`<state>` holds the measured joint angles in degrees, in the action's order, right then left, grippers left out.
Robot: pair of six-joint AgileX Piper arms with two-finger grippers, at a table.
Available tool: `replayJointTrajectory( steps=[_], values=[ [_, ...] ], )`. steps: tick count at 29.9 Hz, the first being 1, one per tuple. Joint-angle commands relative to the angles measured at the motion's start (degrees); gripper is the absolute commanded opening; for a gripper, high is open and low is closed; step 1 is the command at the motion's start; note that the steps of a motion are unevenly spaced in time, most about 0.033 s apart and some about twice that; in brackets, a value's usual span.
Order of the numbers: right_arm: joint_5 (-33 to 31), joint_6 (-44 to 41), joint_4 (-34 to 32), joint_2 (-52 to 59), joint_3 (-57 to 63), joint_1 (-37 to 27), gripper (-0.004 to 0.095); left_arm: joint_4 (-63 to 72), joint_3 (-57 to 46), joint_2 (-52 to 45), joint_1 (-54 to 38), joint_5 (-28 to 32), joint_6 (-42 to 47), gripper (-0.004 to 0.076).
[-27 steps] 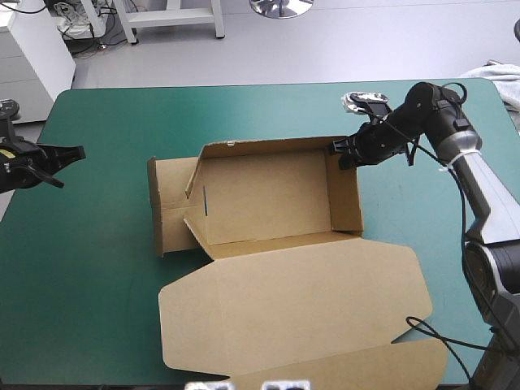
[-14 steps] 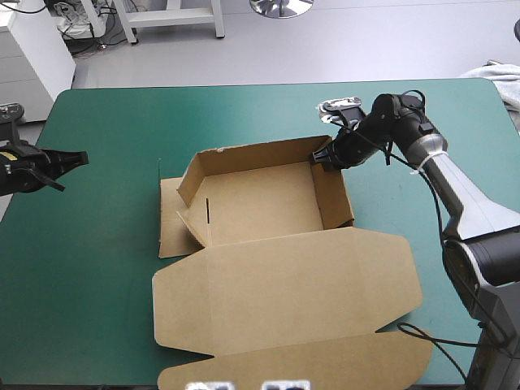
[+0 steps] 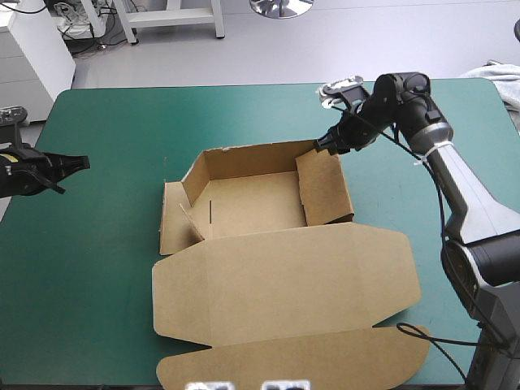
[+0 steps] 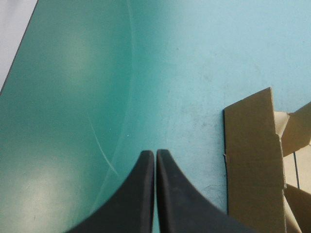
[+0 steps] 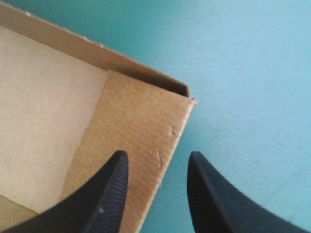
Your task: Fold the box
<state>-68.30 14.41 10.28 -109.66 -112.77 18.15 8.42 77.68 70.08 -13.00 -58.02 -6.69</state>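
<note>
The brown box (image 3: 244,203) sits mid-counter (image 3: 97,276) on the teal-green cover as an open tray. Its broad lid lies flat toward the near edge and its right wall leans inward. The right end effector (image 3: 327,145) is at the tray's far right corner. Its black fingers are parted, one above the wall's inner face and the other above the cover outside. The left end effector (image 3: 79,165), fingers pressed together, is near the counter's left edge, well apart from the box.

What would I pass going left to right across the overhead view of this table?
Shut black left claw → brown cardboard box → pale crumpled cloth at the far right. The right claw overlaps the box, so I skip it.
</note>
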Motion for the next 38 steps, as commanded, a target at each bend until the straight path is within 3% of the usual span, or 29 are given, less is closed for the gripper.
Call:
replayJointTrajectory(
  steps=[1,7,12,24,38],
  values=[
    [-3.30,-0.99,-2.53,3.01,-9.39,-0.11,0.0380,0.69,1.68,-1.18,-0.19,2.27,-0.02,-0.0006],
    [-3.57,-5.68,-3.93,4.69,-18.42,-0.11,0.0378,0.69,1.68,-1.18,-0.19,0.16,-0.02,-0.0006],
    [-3.57,-10.96,-4.39,6.90,-18.72,-0.11,0.0378,0.69,1.68,-1.18,-0.19,-1.26,-0.02,-0.0007],
    [-3.48,-10.71,-3.47,7.09,-0.49,-0.11,0.0378,0.62,1.68,-1.18,-0.19,-2.91,-1.04,-0.0008],
    [-3.48,-9.21,1.71,0.57,4.70,-0.11,0.0378,0.98,1.68,-1.18,-0.19,-2.17,-1.04,-0.0010]
  ],
)
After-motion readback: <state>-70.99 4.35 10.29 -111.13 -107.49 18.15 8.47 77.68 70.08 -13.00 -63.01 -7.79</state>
